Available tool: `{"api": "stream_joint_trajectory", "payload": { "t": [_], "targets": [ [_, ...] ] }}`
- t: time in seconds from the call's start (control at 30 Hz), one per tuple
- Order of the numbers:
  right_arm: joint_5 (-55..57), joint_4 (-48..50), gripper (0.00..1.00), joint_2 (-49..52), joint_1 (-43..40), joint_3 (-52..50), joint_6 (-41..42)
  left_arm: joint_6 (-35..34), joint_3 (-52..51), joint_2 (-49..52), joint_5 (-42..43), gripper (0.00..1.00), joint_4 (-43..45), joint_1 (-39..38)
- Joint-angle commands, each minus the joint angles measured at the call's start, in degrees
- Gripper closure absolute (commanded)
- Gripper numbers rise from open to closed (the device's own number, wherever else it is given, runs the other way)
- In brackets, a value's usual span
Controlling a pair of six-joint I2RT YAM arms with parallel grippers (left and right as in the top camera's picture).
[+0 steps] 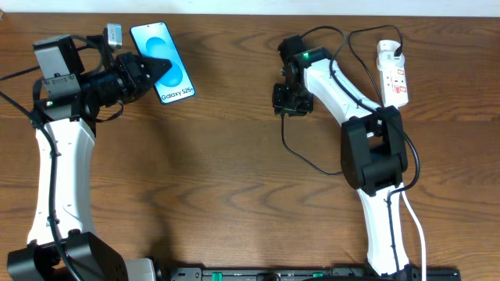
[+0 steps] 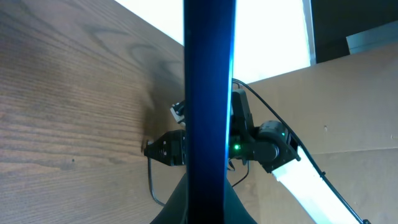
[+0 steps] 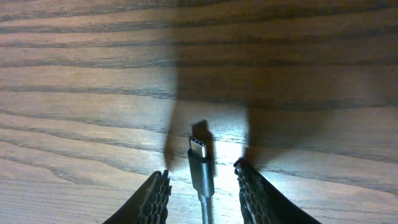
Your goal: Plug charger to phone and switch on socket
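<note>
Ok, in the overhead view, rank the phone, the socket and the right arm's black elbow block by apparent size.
Largest: black elbow block, though it sits nearer the camera.
Then phone, then socket: the phone looks bigger, though it, held in the left jaws, may be raised.

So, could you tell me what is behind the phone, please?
Behind the phone, the right gripper and its white arm show over the table; the phone's edge hides the part between them.

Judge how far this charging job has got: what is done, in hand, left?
Done: left gripper holds the phone. In hand: right gripper straddles the charger plug, jaws open, not gripping. Left: grasp plug, insert into phone, switch on socket.
</note>
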Motion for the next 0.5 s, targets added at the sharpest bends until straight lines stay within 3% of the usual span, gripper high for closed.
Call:
{"api": "stream_joint_trajectory", "payload": {
  "t": [0.0, 0.27, 0.47],
  "targets": [
    [-1.42, 0.92, 0.61, 6.36, 1.46, -6.38, 0.83, -0.24, 1.75, -0.66, 1.25, 0.93, 0.15, 0.04],
    [2.86, 8.79, 0.67, 6.36, 2.27, -12.55, 2.32, -0.24, 1.75, -0.66, 1.27, 0.93, 0.15, 0.04],
    [6.60, 9.49, 0.72, 6.36, 2.27, -16.28, 2.62, -0.24, 1.75, -0.66, 1.25, 0.93, 0.15, 0.04]
  ]
}}
